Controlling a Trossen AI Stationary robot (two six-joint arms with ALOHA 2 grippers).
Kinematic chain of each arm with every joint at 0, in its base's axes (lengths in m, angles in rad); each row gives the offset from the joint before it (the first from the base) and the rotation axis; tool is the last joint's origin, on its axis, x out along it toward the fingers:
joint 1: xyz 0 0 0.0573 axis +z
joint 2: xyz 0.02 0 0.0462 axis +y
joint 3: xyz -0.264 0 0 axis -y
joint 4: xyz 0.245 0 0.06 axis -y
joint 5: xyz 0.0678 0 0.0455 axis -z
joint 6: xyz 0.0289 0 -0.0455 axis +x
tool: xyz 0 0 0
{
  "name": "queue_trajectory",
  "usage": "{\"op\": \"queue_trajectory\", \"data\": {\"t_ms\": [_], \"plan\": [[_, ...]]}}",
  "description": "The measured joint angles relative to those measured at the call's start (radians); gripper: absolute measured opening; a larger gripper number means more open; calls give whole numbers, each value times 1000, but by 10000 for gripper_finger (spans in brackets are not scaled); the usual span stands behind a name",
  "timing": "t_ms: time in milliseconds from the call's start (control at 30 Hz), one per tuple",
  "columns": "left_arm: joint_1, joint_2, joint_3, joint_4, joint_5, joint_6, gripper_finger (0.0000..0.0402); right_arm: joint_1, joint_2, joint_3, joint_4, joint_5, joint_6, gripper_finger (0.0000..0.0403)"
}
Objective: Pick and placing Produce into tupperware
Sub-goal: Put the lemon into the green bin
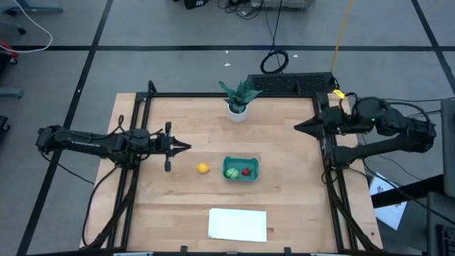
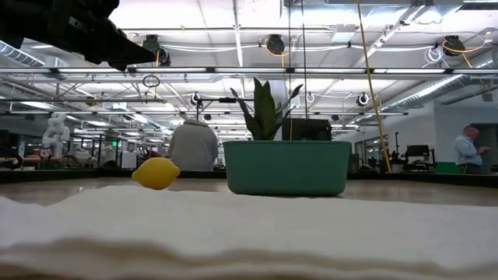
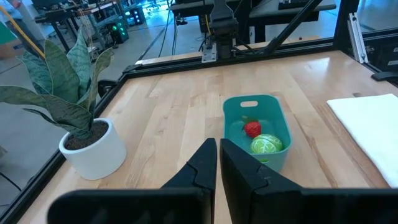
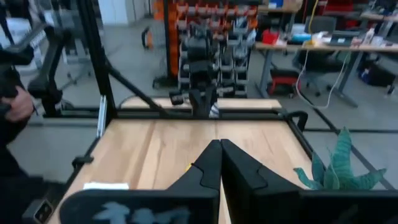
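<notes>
The left gripper (image 1: pixel 186 147) is hovering over the wooden table (image 1: pixel 185 117) at the left side, and its two fingers (image 3: pixel 205 163) are pressing almost together, with only a thin line between them. It is not holding anything and it is not touching any piece. In the high view the tip is pointing toward 3 o'clock, to the middle of the table.

The yellow lemon (image 1: pixel 202 168) is lying on the bare wood, at about 4 o'clock from the left gripper and near to it but apart. It is sitting just beside the teal tupperware (image 1: pixel 240 178), at the tub's 9 o'clock side, not touching the wall. In the low view the lemon (image 2: pixel 156 173) is standing free to the left of the tub (image 2: pixel 286 167).

Inside the tupperware the green round piece (image 1: pixel 232 172) and the small red piece (image 1: pixel 246 171) are lying side by side; in the left wrist view the green one (image 3: pixel 267 145) is touching or nearly touching the red one (image 3: pixel 252 129).

The right gripper (image 1: pixel 298 126) is moving at the right edge of the table, at 2 o'clock from the tub, with the jaws fully closed and empty.

The potted plant (image 1: pixel 238 99) is standing at 12 o'clock from the tub, and the white sheet (image 1: pixel 237 224) is lying at its 6 o'clock.
</notes>
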Motion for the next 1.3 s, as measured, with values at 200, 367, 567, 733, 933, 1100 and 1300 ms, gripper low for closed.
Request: {"op": "queue_trajectory", "data": {"t_ms": [200,367,567,733,933,1100,1300], "plan": [[0,0,0,0,0,-1,26,0,-119,-190,156,-6,30,0],[0,0,0,0,0,-1,26,6,-174,-324,238,-9,35,0],[0,0,0,0,0,-4,26,27,-230,-453,370,-11,13,0],[0,0,0,0,0,-1,26,44,-277,-529,440,-13,-7,0],[0,0,0,0,0,0,26,60,-339,-659,577,-18,-10,0],[0,0,0,0,0,-1,26,63,-380,-785,699,-32,0,0],[0,0,0,0,0,-3,26,62,-407,-857,750,-30,8,0]]}}
